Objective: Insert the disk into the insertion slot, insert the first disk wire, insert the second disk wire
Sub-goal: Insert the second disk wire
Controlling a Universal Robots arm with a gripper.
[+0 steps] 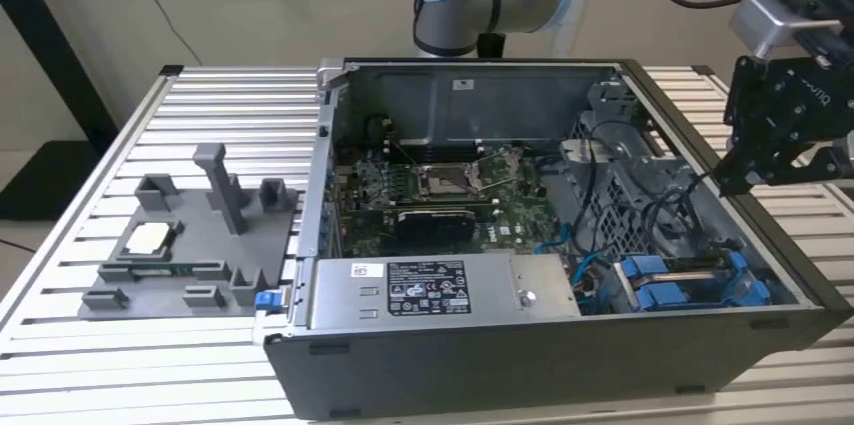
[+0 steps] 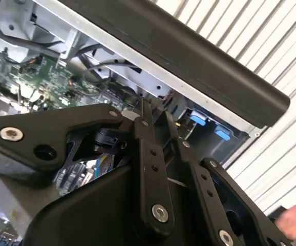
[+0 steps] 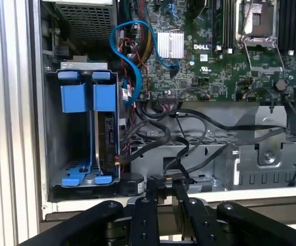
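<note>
The robot arm's black tool hangs over the open computer case at the exterior view's right, above the case's side wall. In both wrist views its fingers are drawn close together at the tips, with the end of a black cable between them. The disk, in its bright blue carrier frame, sits on edge inside the insertion slot, the grey sheet-metal bay in the case's corner near the tool. A second blue frame stands just beside it. Black cables loop across the case floor and reach the disk's edge, though whether any is plugged in cannot be told. A blue cable curls above the bay, beside the green motherboard. The case rests on a slatted counter, next to a grey fixture block.
</note>
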